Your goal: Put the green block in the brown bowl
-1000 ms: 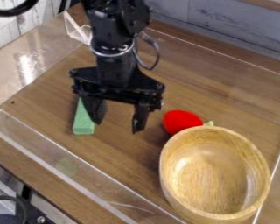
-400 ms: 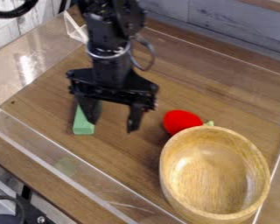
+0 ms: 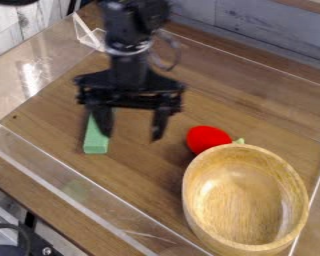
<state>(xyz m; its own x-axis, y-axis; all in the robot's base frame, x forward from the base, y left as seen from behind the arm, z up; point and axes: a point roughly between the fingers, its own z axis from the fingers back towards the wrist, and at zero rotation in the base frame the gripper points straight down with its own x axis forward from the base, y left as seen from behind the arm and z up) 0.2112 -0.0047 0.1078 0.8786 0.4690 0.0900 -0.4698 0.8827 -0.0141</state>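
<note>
The green block (image 3: 93,137) lies flat on the wooden table, a thin light-green bar pointing toward the front left. My black gripper (image 3: 128,126) hangs above the table with its jaws wide open and nothing between them. The finger on the left stands right over the block's upper end, the finger on the right is to the right of the block. The brown bowl (image 3: 246,197) sits at the front right, round, light wood, with nothing inside it.
A small round red object (image 3: 207,138) rests against the bowl's upper-left rim. Clear plastic walls (image 3: 69,180) edge the table along the front and left.
The gripper has shifted slightly left and back and looks higher, jaws staying open. The block, red object and bowl have not moved.
</note>
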